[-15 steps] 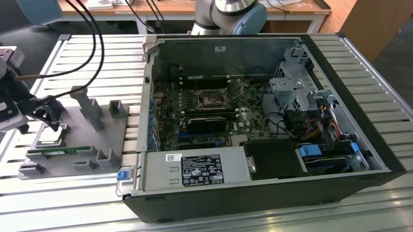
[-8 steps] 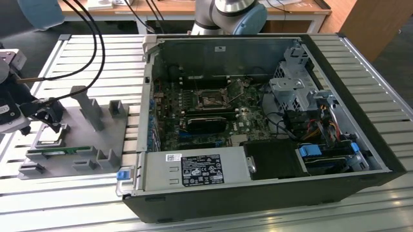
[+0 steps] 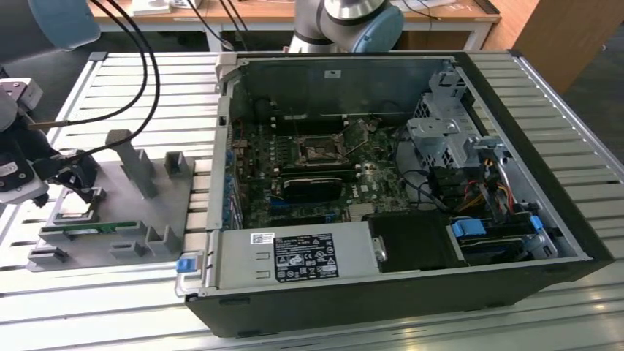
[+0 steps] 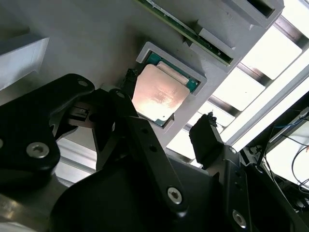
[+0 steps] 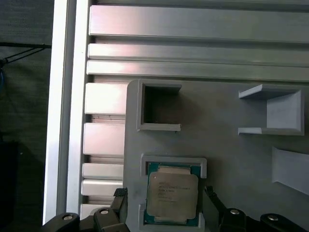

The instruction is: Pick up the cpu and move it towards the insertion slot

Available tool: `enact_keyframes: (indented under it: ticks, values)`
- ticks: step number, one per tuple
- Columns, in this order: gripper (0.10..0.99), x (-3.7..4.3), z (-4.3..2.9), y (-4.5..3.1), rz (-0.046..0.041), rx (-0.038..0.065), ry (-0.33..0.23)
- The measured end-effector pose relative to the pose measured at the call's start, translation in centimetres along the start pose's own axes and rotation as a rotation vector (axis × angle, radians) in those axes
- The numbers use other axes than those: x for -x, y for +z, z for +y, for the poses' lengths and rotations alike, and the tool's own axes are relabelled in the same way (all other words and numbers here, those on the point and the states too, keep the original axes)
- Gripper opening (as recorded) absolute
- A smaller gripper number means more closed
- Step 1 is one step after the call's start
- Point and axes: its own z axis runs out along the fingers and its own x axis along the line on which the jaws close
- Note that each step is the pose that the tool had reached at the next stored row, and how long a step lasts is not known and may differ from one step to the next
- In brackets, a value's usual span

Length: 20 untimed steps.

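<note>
Gray tray [image 5: 217,121] holds cpu [image 5: 172,197] between spread, edge-cropped fingers [image 5: 216,203].

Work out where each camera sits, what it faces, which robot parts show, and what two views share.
Exterior view: off the arm, raised, looking down into the open computer case with the insertion slot; arm base behind, jaws at the exterior view's left.
First wrist view: on the wrist, facing straight down at the grey holder; jaw tips flank the cpu.
Second wrist view: on the wrist, slanted along the black jaws toward the cpu.
Shared: both wrist views show the cpu between open jaws.
</note>
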Motion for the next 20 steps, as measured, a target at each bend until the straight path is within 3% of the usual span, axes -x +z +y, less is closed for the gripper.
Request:
enact_keyframes:
  ticks: [20]
  values:
    - [0.718,0.71,-0.05,0.97,-0.0015,-0.005,0.036]
